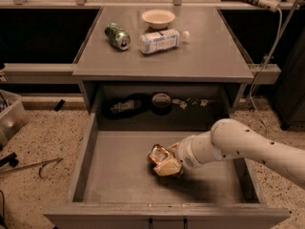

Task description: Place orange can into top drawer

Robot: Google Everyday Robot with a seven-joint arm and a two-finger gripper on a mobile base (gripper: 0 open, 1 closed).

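The orange can (pixel 162 160), shiny golden-orange and dented, lies low inside the top drawer (pixel 119 175), near the middle of its flat grey bottom. My gripper (pixel 172 160) reaches in from the right on a white arm and sits right against the can's right side. The drawer is pulled fully open, with a small dark handle at its front edge.
On the tabletop (pixel 209 51) above lie a green can (pixel 117 36), a white-and-blue labelled bottle (pixel 161 41) and a pale bowl (pixel 158 18). Dark items sit on a shelf (pixel 143 105) behind the drawer. A clear bin (pixel 9 118) stands on the floor at left.
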